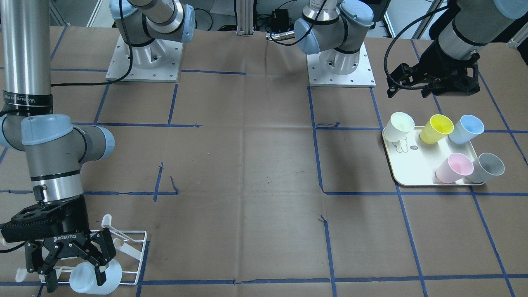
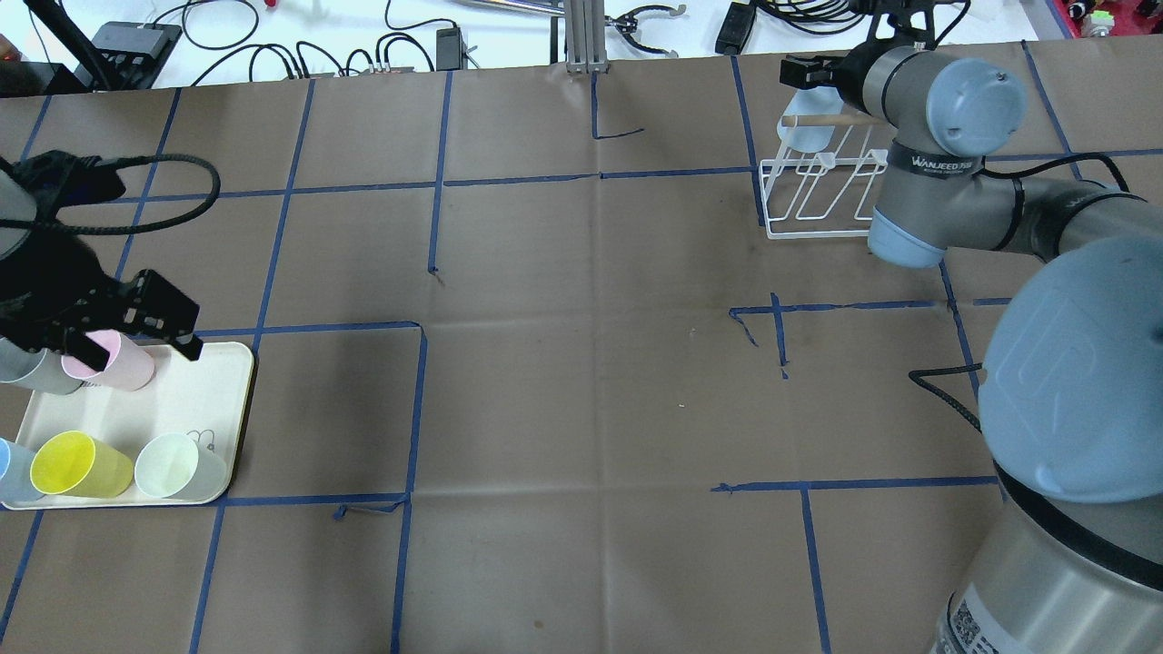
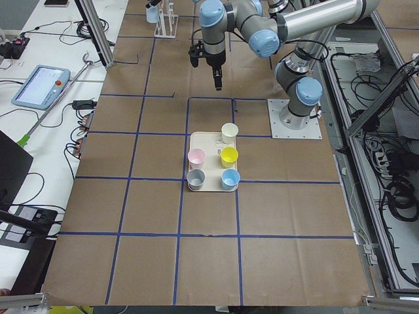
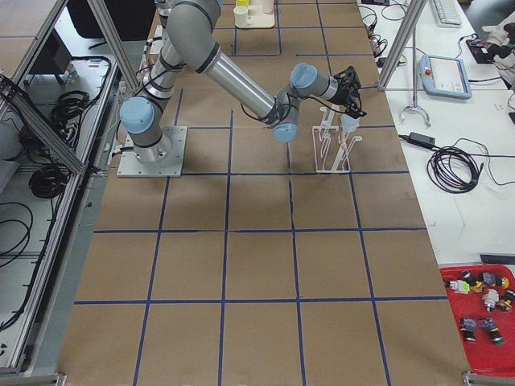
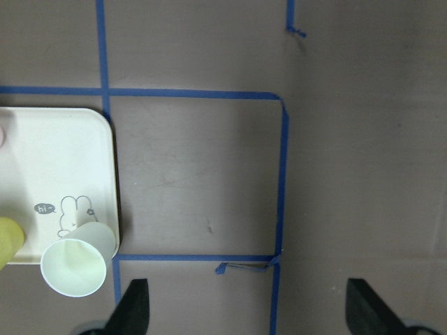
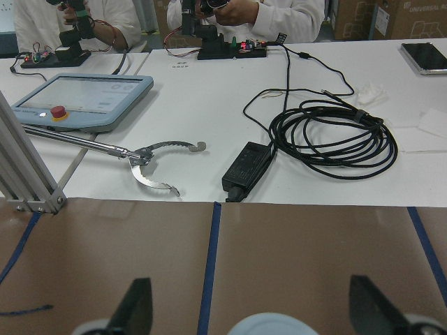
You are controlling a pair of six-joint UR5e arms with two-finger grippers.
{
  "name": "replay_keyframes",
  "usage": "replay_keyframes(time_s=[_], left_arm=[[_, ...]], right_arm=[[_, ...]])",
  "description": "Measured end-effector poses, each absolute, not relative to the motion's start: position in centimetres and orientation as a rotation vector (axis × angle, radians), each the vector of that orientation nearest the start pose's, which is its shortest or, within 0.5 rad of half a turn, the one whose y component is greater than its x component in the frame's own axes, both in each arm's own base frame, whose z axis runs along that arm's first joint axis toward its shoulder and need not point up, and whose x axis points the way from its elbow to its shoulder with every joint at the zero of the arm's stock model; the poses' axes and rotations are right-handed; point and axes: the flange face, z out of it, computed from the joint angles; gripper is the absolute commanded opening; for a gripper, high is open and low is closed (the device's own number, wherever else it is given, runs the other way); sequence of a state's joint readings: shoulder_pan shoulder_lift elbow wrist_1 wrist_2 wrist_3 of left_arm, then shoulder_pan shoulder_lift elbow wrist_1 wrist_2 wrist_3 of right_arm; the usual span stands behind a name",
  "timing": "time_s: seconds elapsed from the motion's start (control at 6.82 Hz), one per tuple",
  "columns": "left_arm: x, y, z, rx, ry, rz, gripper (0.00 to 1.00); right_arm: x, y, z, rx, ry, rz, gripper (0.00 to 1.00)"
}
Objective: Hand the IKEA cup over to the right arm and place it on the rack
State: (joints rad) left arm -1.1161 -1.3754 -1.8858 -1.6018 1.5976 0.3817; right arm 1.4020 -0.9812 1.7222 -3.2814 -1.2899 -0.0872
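**A:** Why is the right arm stretched over the rack?

**B:** To seat the cup. It lies there inside the wide-spread right gripper, seemingly released. Left gripper: spread, empty, over bare table beside the tray.

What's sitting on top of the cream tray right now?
White cup, yellow cup, blue cup, pink cup and grey cup, all open side up. The white cup hides part of the tray's drawing. Whatever lies under the cups is covered.
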Motion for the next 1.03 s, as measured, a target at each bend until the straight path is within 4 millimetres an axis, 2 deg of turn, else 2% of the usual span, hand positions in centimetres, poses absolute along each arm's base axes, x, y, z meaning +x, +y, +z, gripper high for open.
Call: replay_keyframes(time_s=[0.29,0.59,0.73,1.03], left_arm=[[8.2,-38.2,39.7,-0.133,3.155,0.22,0.99],[9.1,-38.5,37.7,-0.134,3.153,0.212,0.98],[9.2,-38.7,35.9,-0.134,3.156,0.22,0.98],[9.0,-38.2,31.0,-0.13,3.154,0.214,0.98]], right_arm=[[4.7,-67.9,28.4,-0.09,2.647,-1.444,1.0],[4.8,-67.8,30.8,-0.094,2.625,-1.493,1.0],[5.1,-67.3,33.6,-0.103,2.595,-1.541,1.0],[6.1,-65.4,39.0,-0.114,2.571,-1.56,1.0]])
